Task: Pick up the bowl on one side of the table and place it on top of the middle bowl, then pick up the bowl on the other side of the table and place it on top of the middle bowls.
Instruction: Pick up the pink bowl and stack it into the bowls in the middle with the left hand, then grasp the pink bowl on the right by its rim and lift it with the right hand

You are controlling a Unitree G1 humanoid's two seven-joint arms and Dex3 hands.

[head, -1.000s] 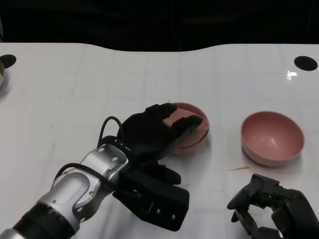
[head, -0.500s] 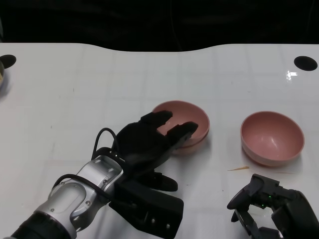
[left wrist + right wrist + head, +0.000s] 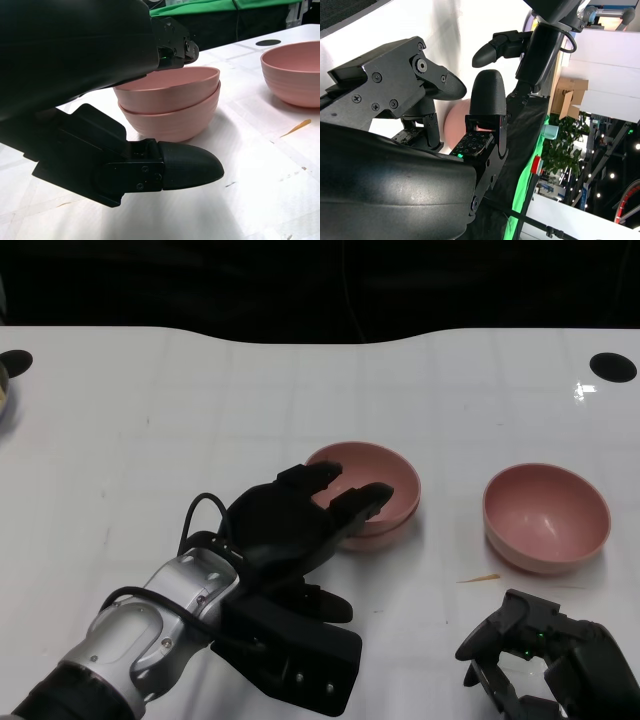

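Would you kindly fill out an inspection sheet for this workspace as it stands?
Surface: white table, dark round holes at two corners.
Job's things: stacked bowls, one nested in the other; single bowl apart, toward the right hand's side.
Clutter: thin yellowish sliver near the single bowl.
Hands: left hand empty, fingertips over the stack's rim; right hand empty, low by the table edge.
Cables: black cable looping at left wrist.
Surroundings: dark background.

Pink bowls (image 3: 547, 517) matt, finely ribbed outside; table (image 3: 180, 410) glossy white; left hand (image 3: 290, 525) matt black plastic.
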